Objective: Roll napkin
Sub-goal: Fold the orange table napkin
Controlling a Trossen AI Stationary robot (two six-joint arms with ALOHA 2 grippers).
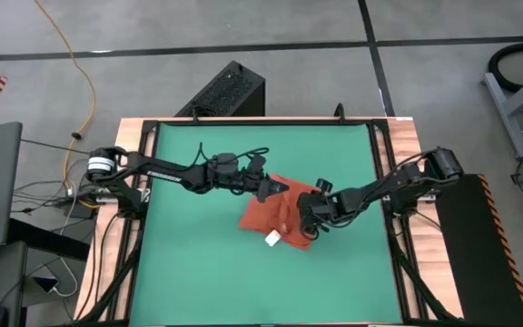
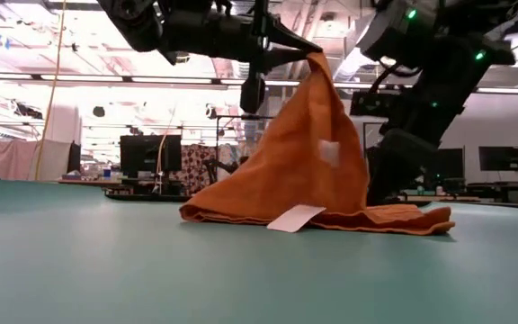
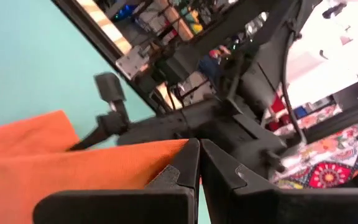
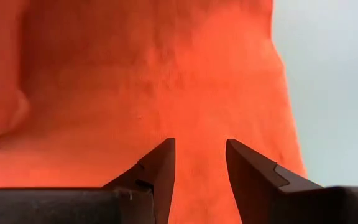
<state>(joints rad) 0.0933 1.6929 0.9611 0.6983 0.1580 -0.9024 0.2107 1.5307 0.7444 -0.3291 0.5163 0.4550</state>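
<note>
Cloth: your orange-red soft napkin (image 1: 271, 211) sits near the middle of the green table mat (image 1: 198, 272), one corner pulled up into a peak, the rest bunched flat (its white tag (image 2: 296, 218) lies at the front edge).
Left gripper (image 2: 311, 54): you have it clenched on the raised corner of the napkin, holding it above the mat.
Right gripper (image 4: 200, 163): its fingers stand apart, empty, pointing at the cloth's right side, just beside it.
Contact: you cannot tell whether the right fingertips touch the fabric.
</note>
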